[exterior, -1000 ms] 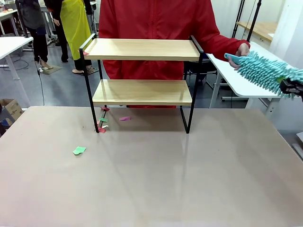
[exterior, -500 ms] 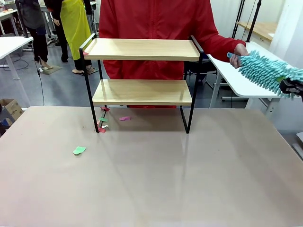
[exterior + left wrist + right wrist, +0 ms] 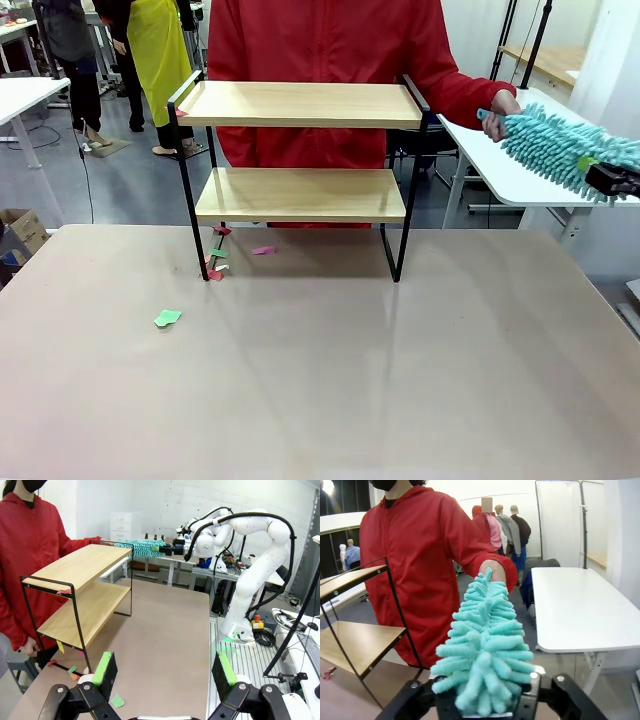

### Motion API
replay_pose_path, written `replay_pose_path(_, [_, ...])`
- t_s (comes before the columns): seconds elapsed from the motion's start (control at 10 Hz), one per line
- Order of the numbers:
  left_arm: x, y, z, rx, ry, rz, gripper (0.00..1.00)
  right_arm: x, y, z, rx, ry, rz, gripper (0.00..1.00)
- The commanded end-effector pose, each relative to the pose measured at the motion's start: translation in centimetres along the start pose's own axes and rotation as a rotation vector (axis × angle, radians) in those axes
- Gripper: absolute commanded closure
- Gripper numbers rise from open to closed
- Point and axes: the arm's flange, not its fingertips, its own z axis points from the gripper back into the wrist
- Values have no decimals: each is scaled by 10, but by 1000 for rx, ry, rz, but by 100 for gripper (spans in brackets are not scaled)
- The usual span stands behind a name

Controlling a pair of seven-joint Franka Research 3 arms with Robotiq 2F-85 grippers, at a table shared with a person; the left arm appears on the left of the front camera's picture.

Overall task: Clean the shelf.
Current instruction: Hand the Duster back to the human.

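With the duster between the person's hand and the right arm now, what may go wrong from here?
1. The right gripper has its fingers apart around the turquoise duster, so only the person's hand at the far tip seems to support it; it may droop or fall.
2. Paper scraps lie by the shelf leg; careless sweeping may scatter them.

Robotics lab, white robot arm (image 3: 260,565) on a metal bench top, white worktables (image 3: 510,175), loose cables (image 3: 295,625)
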Motion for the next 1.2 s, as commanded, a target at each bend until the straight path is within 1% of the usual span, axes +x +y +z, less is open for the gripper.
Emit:
replay_pose_path(0.0, [3,1,0,-1,-27,-22,0,32,2,21,74,-12,-88,4])
replay_pose_path(0.1, [3,1,0,-1,-27,-22,0,52,1,30,95,-51,-121,0])
replay_pose_path(0.2, [3,1,0,-1,-27,-22,0,76,-2,41,128,-84,-182,0])
replay_pose_path(0.3, [3,1,0,-1,-27,-22,0,96,-9,50,134,-130,-248,0])
replay_pose_path(0.4, [3,1,0,-1,-27,-22,0,116,-22,57,126,-178,-338,0])
replay_pose_path(0.5, [3,1,0,-1,-27,-22,0,133,-45,63,118,-219,-462,0])
replay_pose_path(0.7, [3,1,0,-1,-27,-22,0,148,-82,72,101,-286,-622,0])
replay_pose_path(0.8, [3,1,0,-1,-27,-22,0,150,-94,74,104,-294,-651,0])
replay_pose_path(0.9, [3,1,0,-1,-27,-22,0,150,-101,72,119,-260,-689,0])
replay_pose_path(1.0, [3,1,0,-1,-27,-22,0,149,-83,82,84,-298,-603,0])
replay_pose_path(1.1, [3,1,0,-1,-27,-22,0,149,-83,82,84,-298,-603,0])
